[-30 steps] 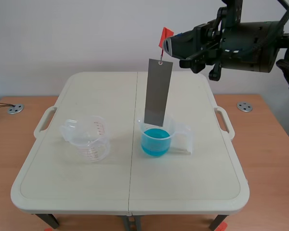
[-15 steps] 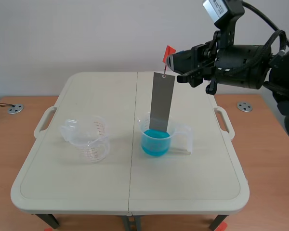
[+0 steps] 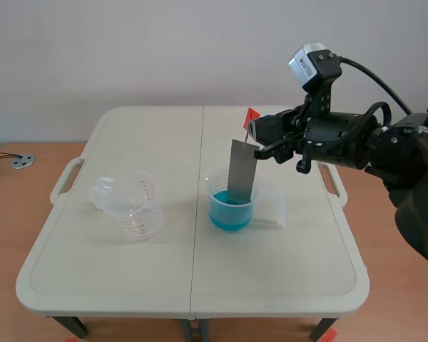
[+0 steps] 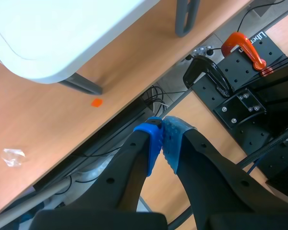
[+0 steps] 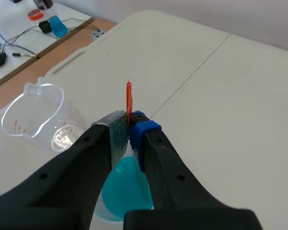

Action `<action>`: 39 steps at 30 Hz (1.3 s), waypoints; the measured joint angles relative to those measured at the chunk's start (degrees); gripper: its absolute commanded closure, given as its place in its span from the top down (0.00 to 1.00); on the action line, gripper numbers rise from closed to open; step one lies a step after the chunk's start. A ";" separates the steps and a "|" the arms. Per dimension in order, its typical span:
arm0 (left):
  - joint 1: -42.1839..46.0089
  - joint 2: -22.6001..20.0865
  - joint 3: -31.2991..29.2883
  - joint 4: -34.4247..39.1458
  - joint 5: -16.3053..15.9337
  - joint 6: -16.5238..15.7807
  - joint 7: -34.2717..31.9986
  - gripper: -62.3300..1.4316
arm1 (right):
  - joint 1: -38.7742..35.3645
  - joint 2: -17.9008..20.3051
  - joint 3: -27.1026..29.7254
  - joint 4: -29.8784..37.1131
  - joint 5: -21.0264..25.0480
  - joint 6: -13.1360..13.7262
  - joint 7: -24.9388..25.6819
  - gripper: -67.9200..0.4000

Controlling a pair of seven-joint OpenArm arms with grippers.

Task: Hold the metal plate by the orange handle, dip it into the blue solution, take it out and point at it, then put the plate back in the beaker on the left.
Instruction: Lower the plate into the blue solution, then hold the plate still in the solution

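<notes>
The right gripper (image 5: 129,125) is pinched on the orange handle (image 5: 129,100), whose thin edge stands up between the two pads in the right wrist view. That view hides the metal plate under the fingers; only the blue solution (image 5: 127,184) shows just below them. The scene view shows what the wrist camera misses: the right gripper (image 3: 256,132) comes in from the side above the table (image 3: 128,285). The orange handle (image 3: 250,115) pokes up behind its tip, and the metal plate (image 3: 241,171) hangs from it almost upright. The plate's lower end is inside the right beaker (image 3: 272,201) and reaches the blue solution (image 3: 230,212) (how deep it goes cannot be told from here).

The empty beaker (image 3: 132,206) stands well apart on the table's left half, with red markings on its wall. In the right wrist view the same empty beaker (image 5: 36,117) sits off to one side of the gripper, its spout and rim clear to see, on the pale table (image 5: 221,96).

The left gripper (image 4: 162,139) appears only in its own wrist view, with its blue pads pressed together on nothing. It is off the table: ahead of it are the table's edge (image 4: 62,38), a table leg (image 4: 186,17), an orange clamp (image 4: 242,44) on a black mount, and cables.
</notes>
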 measured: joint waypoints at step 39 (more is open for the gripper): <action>-0.07 0.00 0.00 0.00 -0.09 0.02 0.44 0.06 | 0.15 0.02 0.02 -1.53 -6.38 0.00 4.46 0.02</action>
